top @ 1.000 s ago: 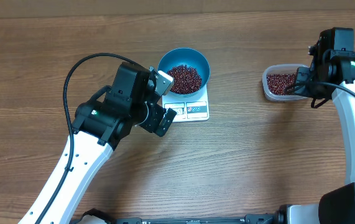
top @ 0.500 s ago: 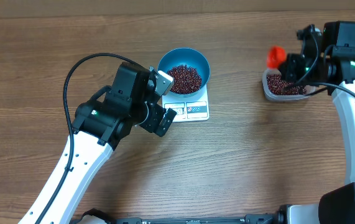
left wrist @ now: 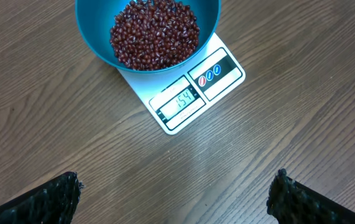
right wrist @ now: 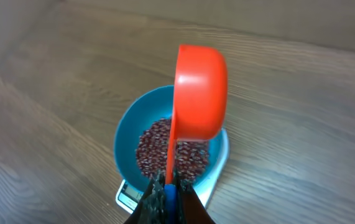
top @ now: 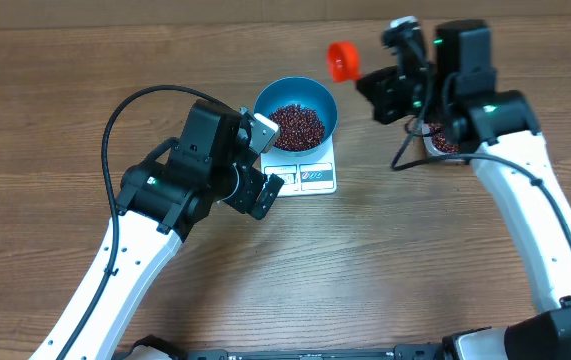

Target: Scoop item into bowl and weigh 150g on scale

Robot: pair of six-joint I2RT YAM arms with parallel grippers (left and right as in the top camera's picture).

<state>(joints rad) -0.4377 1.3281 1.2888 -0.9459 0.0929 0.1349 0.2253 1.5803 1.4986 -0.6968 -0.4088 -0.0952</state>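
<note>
Since the left arm comes first: it reaches in from the bottom left corner, bends at the elbow, and aims its wrist at the scale. The left gripper (top: 270, 162) is spread as wide as it goes, grips nothing, and its 2 fingertips (left wrist: 56, 199) only show in the bottom corners of the wrist view.

Just ahead of those open jaws is the white scale (left wrist: 217, 74) with its long axis running away from the gripper on a diagonal. Its display end is nearest the fingers and reads 154. The blue bowl (top: 324, 100) sits on the far end, with a heap of red-brown beans (top: 296, 126) in it.

Next is the orange scoop (top: 342, 61), up in the air near the bowl's far right rim. Its handle points straight out from the right gripper (right wrist: 170, 194), cup at the far end and turned on edge. Can't tell if anything's in it.

The right arm reaches in from the bottom right and bends left toward the bowl, jaws pinched tight on the handle. Under that arm is a clear tub (top: 443, 146) with more beans, mostly hidden.
</note>
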